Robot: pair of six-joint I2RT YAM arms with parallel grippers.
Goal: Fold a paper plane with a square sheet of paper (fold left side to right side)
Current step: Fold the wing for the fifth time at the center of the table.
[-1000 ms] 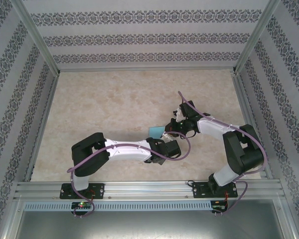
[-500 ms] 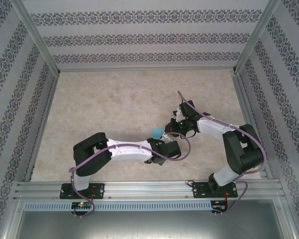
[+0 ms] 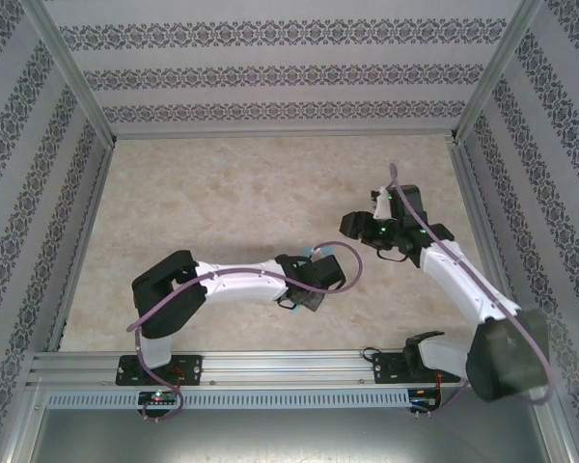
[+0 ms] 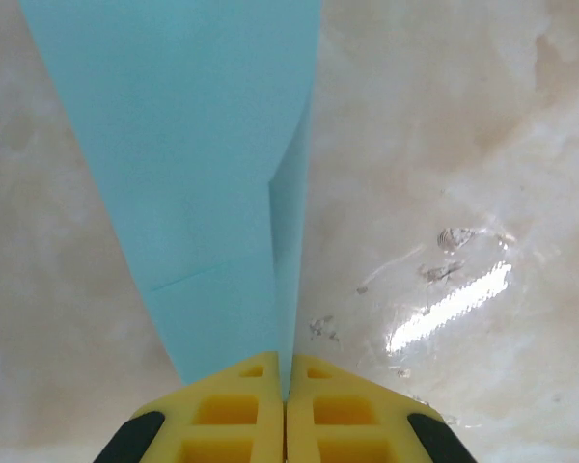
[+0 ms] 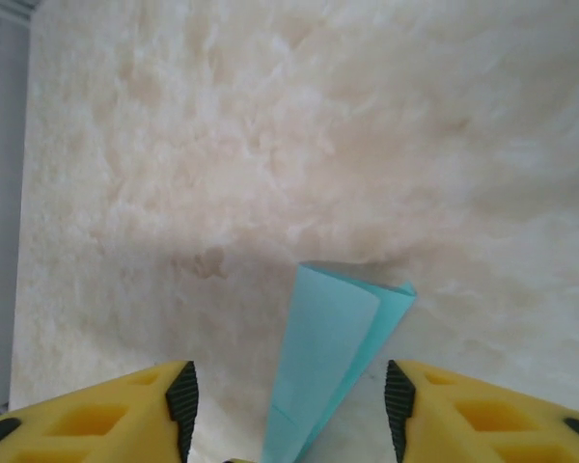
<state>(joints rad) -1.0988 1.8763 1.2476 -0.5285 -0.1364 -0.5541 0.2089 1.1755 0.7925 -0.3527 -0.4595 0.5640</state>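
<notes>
The paper plane (image 4: 193, 174) is turquoise paper folded into a slim tapering dart with a centre crease. My left gripper (image 4: 287, 378) is shut on its narrow end, which is pinched between the yellow pads (image 4: 222, 415). From above, only a sliver of the plane (image 3: 320, 251) shows at the left gripper (image 3: 316, 266) near the table's middle. My right gripper (image 5: 289, 395) is open and holds nothing. The plane's wide end (image 5: 338, 328) shows between its spread fingers (image 5: 125, 410), apart from both. From above, the right gripper (image 3: 360, 228) hangs up and to the right of the left one.
The table (image 3: 222, 203) is pale marble-patterned, with a glossy scuffed patch (image 4: 444, 289) to the right of the plane. Patterned walls and metal rails (image 3: 280, 362) close in the workspace on all sides. The purple cables (image 3: 352, 265) loop beside both wrists.
My right gripper has opened, let go of the paper and pulled back up and to the right. My left gripper has shut on the paper and stayed almost in place.
</notes>
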